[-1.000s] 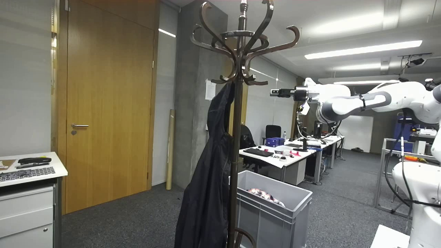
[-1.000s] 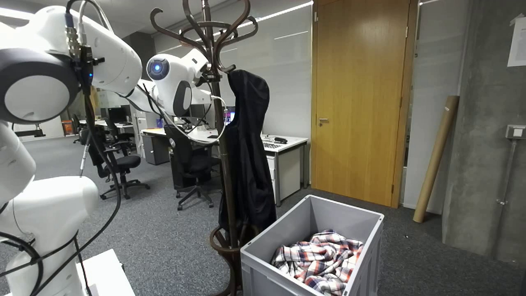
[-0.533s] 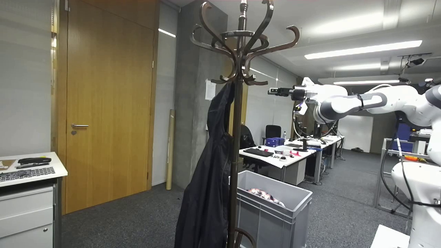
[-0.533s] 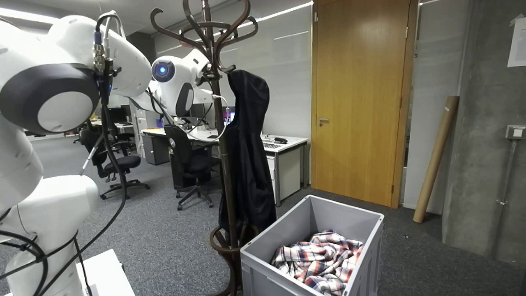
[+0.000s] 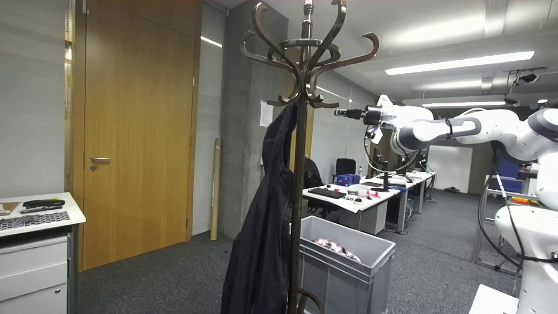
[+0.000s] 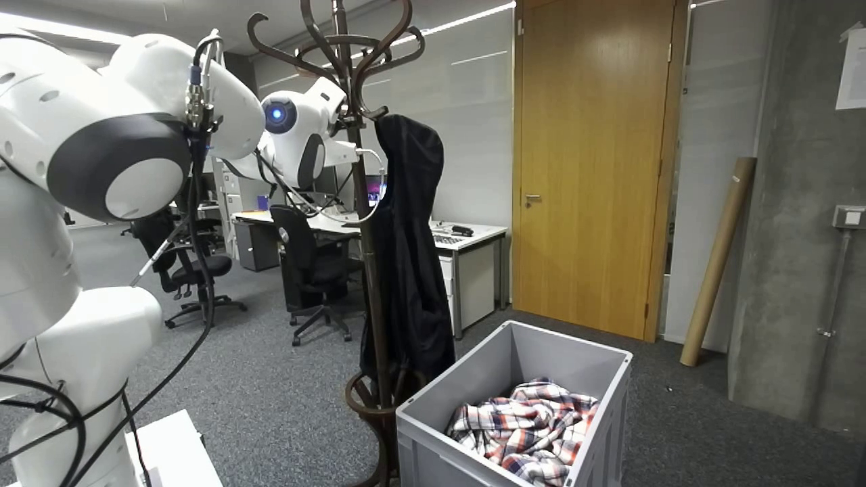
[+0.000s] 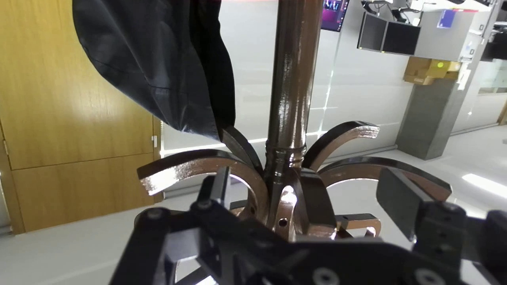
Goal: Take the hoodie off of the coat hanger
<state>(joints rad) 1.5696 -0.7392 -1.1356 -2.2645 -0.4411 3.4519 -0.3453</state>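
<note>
The black two-fingered claw (image 7: 309, 190) is found spread wide, its flat dark grey fingertips (image 7: 399, 200) standing well apart. Within that gap, as seen from the wrist, the tall dark brown bentwood coat stand (image 5: 300, 152) is framed ahead of the claw, with its slim pole and curled lower hooks (image 7: 190, 166). In an exterior view, open room is shown between the claw's tips and the pole, while a hook end appears just above those tips. The limp black fabric hoodie (image 5: 266, 218) is hung on the stand, ahead of the claw and across the pole; its hood is peaked at a lower hook and its body is draped below claw level. In the wrist view, the hood's edge is separated from the pole by open room. Below the claw, an open-topped rectangular grey plastic bin (image 5: 340, 274) is positioned beside the stand, crumpled plaid cloth (image 6: 528, 426) being contained within its rim. Behind the claw, the white jointed arm (image 5: 492, 124) is stretched nearly level.
</note>
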